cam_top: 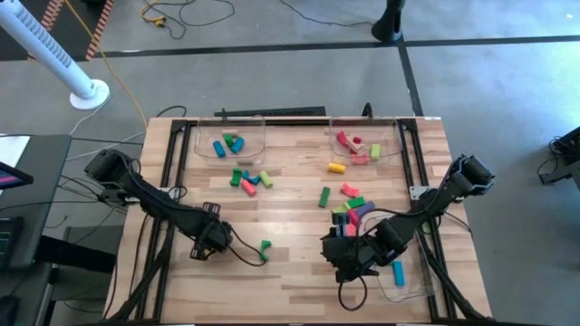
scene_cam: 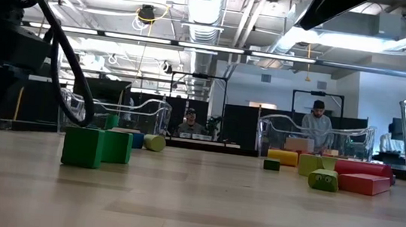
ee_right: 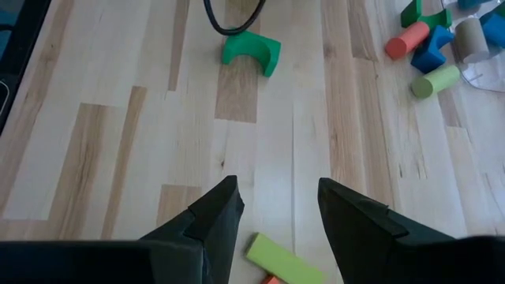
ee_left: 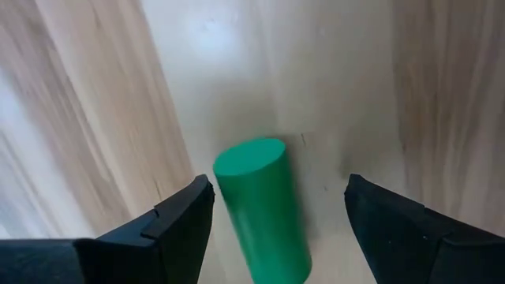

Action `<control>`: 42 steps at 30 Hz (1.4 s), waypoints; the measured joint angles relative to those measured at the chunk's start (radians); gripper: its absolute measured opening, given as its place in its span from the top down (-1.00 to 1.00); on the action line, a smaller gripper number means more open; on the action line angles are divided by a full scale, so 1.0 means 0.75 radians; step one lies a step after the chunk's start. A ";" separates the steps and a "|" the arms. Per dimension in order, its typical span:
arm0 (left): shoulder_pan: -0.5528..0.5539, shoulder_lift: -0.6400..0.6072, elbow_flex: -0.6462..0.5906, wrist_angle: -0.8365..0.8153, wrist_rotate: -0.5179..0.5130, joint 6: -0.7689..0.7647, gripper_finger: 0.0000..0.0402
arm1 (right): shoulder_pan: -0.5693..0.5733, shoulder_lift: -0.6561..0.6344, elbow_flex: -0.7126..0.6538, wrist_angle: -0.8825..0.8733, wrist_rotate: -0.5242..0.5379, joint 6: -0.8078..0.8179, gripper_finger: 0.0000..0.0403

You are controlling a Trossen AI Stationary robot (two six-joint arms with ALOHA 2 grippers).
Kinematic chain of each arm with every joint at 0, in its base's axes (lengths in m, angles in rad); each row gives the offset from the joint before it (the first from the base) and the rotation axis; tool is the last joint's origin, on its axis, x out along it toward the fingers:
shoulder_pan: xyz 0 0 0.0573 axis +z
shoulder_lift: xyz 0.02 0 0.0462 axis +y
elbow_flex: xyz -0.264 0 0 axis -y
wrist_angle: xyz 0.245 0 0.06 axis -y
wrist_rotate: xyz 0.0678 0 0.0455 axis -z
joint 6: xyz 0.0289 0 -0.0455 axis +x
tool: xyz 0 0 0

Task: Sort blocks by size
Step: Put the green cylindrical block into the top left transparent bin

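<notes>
Left gripper [ee_left: 276,213] is spread wide astride a green cylinder [ee_left: 264,209] lying on the table [cam_top: 299,272], not yet pinched. Right gripper [ee_right: 276,209] is parted, empty, above a lime bar [ee_right: 284,259]. A few blocks [cam_top: 349,201] are seen binned in the trays [cam_top: 263,136]; most are left loose mid-table.

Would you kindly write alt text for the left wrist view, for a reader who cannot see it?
A green cylinder lies on the pale wooden table, between the open dark fingers of the left gripper, touching neither.
</notes>
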 joint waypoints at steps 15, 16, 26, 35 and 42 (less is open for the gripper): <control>0.030 -0.096 -0.131 0.110 0.116 -0.146 -0.33 | 0.003 0.000 0.000 -0.001 0.000 0.003 0.00; 0.030 -0.117 -0.135 0.109 0.109 -0.157 -0.30 | 0.003 0.000 0.000 -0.001 0.000 0.003 0.00; 0.025 -0.263 -0.133 0.102 0.111 -0.150 0.46 | 0.002 0.000 0.000 0.001 0.000 0.001 0.00; 0.009 -0.268 -0.127 0.102 0.141 -0.113 0.93 | 0.002 0.000 0.000 0.001 0.000 0.000 0.00; 0.008 -0.271 -0.130 0.103 0.165 -0.171 0.68 | 0.002 0.000 0.000 0.001 0.000 0.000 0.00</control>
